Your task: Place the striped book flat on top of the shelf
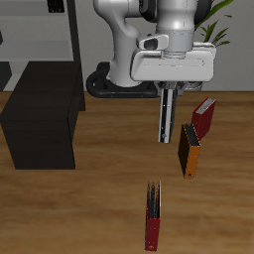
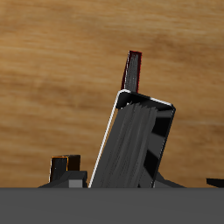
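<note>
My gripper point(image 1: 168, 94) is shut on the striped book point(image 1: 167, 121), which hangs upright on edge below it, above the wooden table. In the wrist view the striped book point(image 2: 131, 144) fills the middle, tilted, with a pale edge and dark stripes. The shelf point(image 1: 42, 124) is a low black cabinet with a flat bare top. It stands well to the side of the gripper, at about the same depth on the table.
A red book point(image 1: 204, 117) and an orange-and-black book point(image 1: 189, 151) stand just beside the held book. A red book with a dark ribbed top point(image 1: 153, 216) stands near the table's front edge and also shows in the wrist view point(image 2: 133, 70). A grey open rack point(image 1: 40, 40) stands behind the shelf.
</note>
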